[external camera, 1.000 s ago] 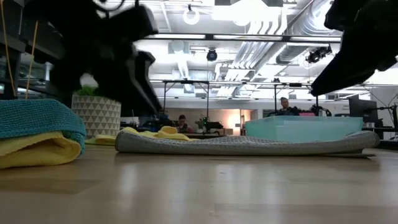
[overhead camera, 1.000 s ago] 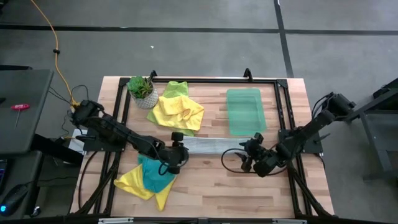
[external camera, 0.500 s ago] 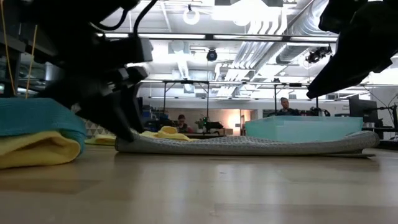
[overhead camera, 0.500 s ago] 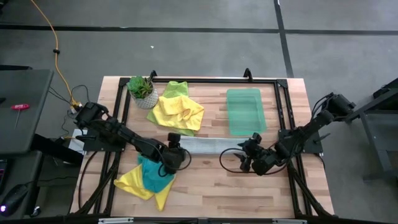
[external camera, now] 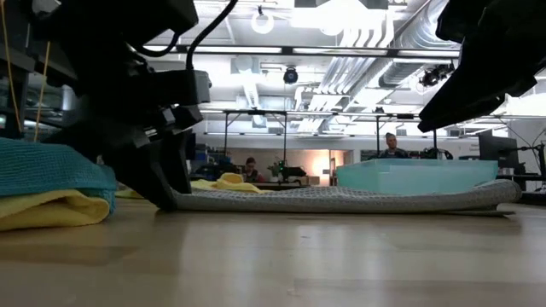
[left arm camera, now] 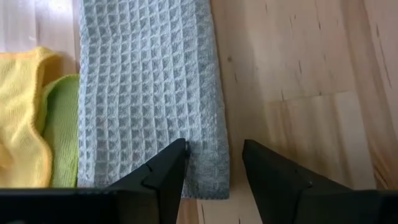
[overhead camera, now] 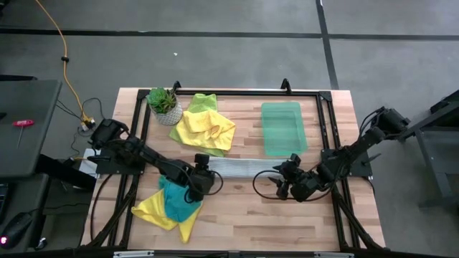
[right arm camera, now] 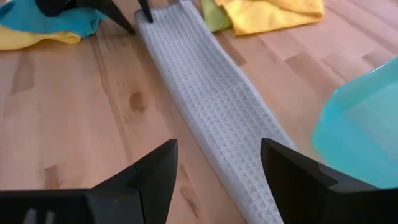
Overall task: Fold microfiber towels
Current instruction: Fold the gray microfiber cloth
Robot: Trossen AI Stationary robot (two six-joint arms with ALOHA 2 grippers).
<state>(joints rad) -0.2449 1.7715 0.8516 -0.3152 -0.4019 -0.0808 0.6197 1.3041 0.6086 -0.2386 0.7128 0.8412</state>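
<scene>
A grey waffle-weave towel point(overhead camera: 247, 167), folded into a long narrow strip, lies flat across the middle of the table. My left gripper point(overhead camera: 206, 170) is open and low at the strip's left end. In the left wrist view its fingers stand on either side of the towel's near left corner point(left arm camera: 214, 180). My right gripper point(overhead camera: 285, 174) is open and hangs above the strip's right end point(external camera: 499, 192). In the right wrist view point(right arm camera: 217, 180) the strip point(right arm camera: 211, 93) runs away between its fingers. My left gripper slants down onto the towel's left end, with one fingertip point(left arm camera: 179, 152) over the cloth and the other point(left arm camera: 255, 155) over bare wood. I cannot tell whether either fingertip touches the towel. The towel lies flat on the table.
A heap of yellow and lime green towels point(overhead camera: 204, 129) lies behind the strip, next to a potted plant point(overhead camera: 163, 104). A translucent green tray point(overhead camera: 282, 127) stands at the far right. A teal towel on a yellow one point(overhead camera: 174, 206) lies near left. Bare wood lies in front.
My left gripper has come down from above the table to the grey towel's left end and has tipped more steeply downward. The towel has stayed where it was.
</scene>
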